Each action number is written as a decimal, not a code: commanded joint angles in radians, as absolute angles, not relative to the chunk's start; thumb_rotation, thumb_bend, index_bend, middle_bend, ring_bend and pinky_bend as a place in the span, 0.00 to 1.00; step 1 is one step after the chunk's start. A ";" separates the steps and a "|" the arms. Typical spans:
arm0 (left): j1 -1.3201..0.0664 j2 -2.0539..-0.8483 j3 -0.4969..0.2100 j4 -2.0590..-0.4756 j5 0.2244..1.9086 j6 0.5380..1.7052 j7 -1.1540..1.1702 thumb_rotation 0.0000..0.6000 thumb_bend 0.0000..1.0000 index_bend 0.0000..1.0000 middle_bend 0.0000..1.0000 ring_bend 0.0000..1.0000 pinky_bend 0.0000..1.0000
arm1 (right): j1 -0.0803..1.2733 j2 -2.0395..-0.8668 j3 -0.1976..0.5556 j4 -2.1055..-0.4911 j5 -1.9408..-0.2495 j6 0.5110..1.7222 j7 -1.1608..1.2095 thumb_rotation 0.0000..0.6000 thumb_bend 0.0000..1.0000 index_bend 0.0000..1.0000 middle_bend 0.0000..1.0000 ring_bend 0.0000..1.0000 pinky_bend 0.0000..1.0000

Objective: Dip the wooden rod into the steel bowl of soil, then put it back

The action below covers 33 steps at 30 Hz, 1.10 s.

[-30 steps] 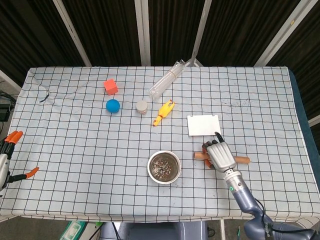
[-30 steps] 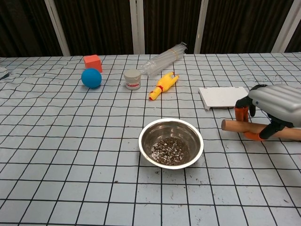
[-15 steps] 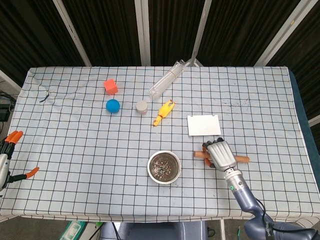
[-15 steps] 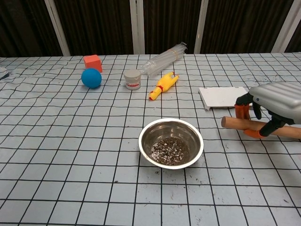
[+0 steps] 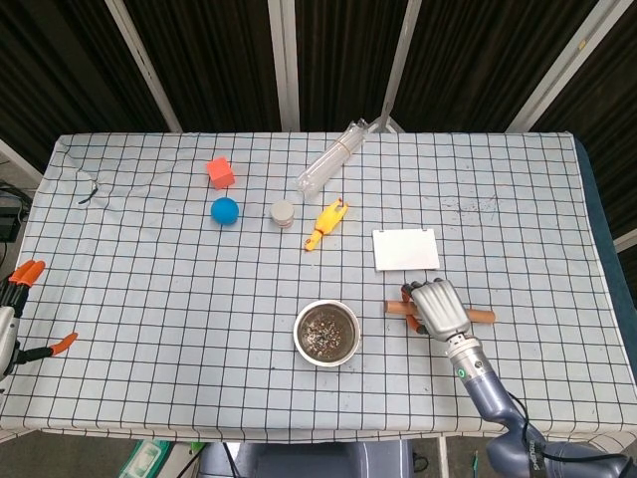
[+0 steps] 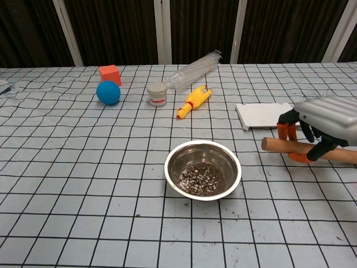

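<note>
Head view: right hand curled over wooden rod, gripping it just right of steel bowl. Left hand at left edge, fingers spread, empty.

You have bare worktop between the right hand and the steel bowl. The white card lies just behind the hand; the yellow toy sits farther toward the far edge.

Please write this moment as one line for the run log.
right hand: closing around wooden rod, on table | left hand: idle, open | steel bowl: untouched
</note>
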State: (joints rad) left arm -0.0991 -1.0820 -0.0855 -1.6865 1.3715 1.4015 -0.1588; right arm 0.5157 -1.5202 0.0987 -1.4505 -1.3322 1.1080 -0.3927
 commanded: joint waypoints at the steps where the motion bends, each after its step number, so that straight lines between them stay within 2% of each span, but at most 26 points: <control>1: -0.099 -1.082 -0.085 -1.686 1.372 1.402 -0.158 1.00 0.05 0.00 0.00 0.00 0.00 | 0.516 -1.517 0.097 -1.454 -1.334 1.105 -0.386 1.00 0.39 0.77 0.58 0.64 0.58; 15: -0.097 -1.084 -0.086 -1.686 1.373 1.407 -0.157 1.00 0.05 0.00 0.00 0.00 0.00 | 0.520 -1.492 0.116 -1.483 -1.361 1.120 -0.289 1.00 0.41 0.79 0.60 0.66 0.59; 26: -0.095 -1.089 -0.088 -1.686 1.374 1.414 -0.159 1.00 0.05 0.00 0.00 0.00 0.00 | 0.506 -1.425 0.239 -1.613 -1.292 1.177 -0.087 1.00 0.42 0.80 0.60 0.67 0.59; 33: -0.096 -1.090 -0.089 -1.688 1.374 1.414 -0.163 1.00 0.05 0.00 0.00 0.00 0.00 | 0.490 -1.386 0.282 -1.682 -1.264 1.194 0.025 1.00 0.42 0.80 0.60 0.67 0.60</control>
State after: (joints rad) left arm -0.0958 -1.0903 -0.0892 -1.6882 1.3738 1.4137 -0.1626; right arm 0.4967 -1.3984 0.2706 -1.6651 -1.2711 1.1859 0.0056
